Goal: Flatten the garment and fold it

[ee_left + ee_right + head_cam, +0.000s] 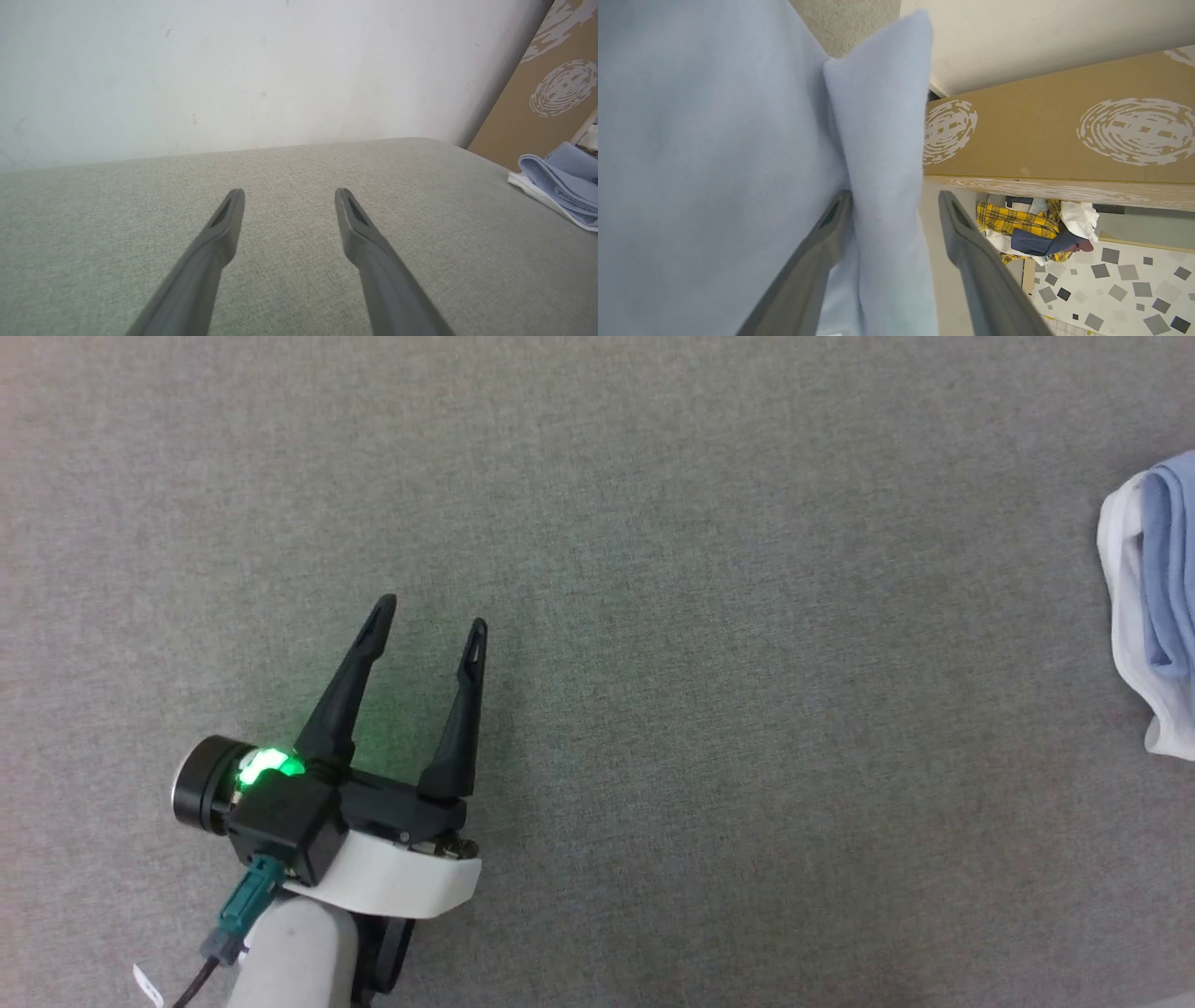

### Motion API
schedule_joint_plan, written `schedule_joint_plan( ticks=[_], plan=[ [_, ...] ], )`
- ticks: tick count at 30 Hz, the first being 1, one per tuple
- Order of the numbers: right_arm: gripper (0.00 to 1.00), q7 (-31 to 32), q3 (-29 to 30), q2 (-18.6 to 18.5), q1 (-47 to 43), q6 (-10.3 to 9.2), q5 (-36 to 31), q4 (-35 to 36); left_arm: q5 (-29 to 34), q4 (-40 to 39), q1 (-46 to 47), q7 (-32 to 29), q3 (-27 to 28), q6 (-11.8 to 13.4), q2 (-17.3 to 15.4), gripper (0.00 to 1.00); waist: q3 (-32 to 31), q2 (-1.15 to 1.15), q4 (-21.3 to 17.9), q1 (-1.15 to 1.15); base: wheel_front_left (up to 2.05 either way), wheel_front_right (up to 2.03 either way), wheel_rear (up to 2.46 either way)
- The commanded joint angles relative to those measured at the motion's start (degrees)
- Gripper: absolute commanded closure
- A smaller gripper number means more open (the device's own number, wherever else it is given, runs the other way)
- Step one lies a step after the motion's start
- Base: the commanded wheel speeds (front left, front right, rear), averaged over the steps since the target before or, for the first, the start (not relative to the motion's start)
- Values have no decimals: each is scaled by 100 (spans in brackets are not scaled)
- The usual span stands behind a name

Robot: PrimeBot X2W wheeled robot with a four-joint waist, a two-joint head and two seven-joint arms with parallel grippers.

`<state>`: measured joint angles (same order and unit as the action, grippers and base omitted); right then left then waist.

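- Right gripper [894,196]: jaws apart, with a fold of the garment [714,140] between them. The fold touches one finger [803,270] and is clear of the other, so nothing is clamped.
- Left gripper [431,614]: jaws wide apart and empty over the bare worktop [700,569], well apart from the garment.
- The garment lies folded, blue over white, at the worktop's right edge.
- Step, as I judge it: folding done, now letting go of the garment.
- The next move is to draw the open right gripper back from the garment. The left gripper can stay on the left, and the garment stays folded where it is.
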<state>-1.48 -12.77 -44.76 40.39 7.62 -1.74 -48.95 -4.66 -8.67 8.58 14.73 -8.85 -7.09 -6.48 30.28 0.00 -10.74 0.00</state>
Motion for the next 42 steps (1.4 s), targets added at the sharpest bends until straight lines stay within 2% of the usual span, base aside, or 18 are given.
schedule_joint_plan(
  ticks=[1, 11, 19, 30, 34, 37, 42],
  plan=[
    [0, -35, 46, 19, 115, -13, -50, -5, -64, 28, 25, 27, 25, -39, 20, 0, -182, 0, 17, 0, 0, 0, 0],
    [0, -402, 18, 215, 339, -13, -106, 392, -170, 265, -451, 27, 444, 16, 248, 0, -1416, 0, 125, 0, 0, 0, 0],
    [0, -833, 215, 647, 236, -13, 175, 1075, -225, 294, -835, 27, 907, 269, 337, 0, -2240, 0, 358, 0, 0, 0, 0],
    [0, -1084, 1037, 1783, -1033, -13, 489, 2803, -191, 342, -1358, 27, 1059, 609, 357, 0, -2843, 0, 673, 0, 0, 0, 0],
    [0, -988, 1389, 2237, -1643, -13, 487, 3547, -101, 327, -1451, 27, 938, 558, 358, 0, -2959, 0, 768, 0, 0, 0, 0],
    [0, -1008, 1522, 2573, -2111, -13, 508, 4061, -55, 362, -1510, 27, 930, 609, 359, 0, -2994, 0, 817, 0, 0, 0, 0],
    [0, -1035, 1729, 3111, -2899, -13, 600, 4508, -44, 527, -1591, 27, 899, 691, 359, 0, -3072, 0, 906, 0, 0, 0, 0]
  ],
)
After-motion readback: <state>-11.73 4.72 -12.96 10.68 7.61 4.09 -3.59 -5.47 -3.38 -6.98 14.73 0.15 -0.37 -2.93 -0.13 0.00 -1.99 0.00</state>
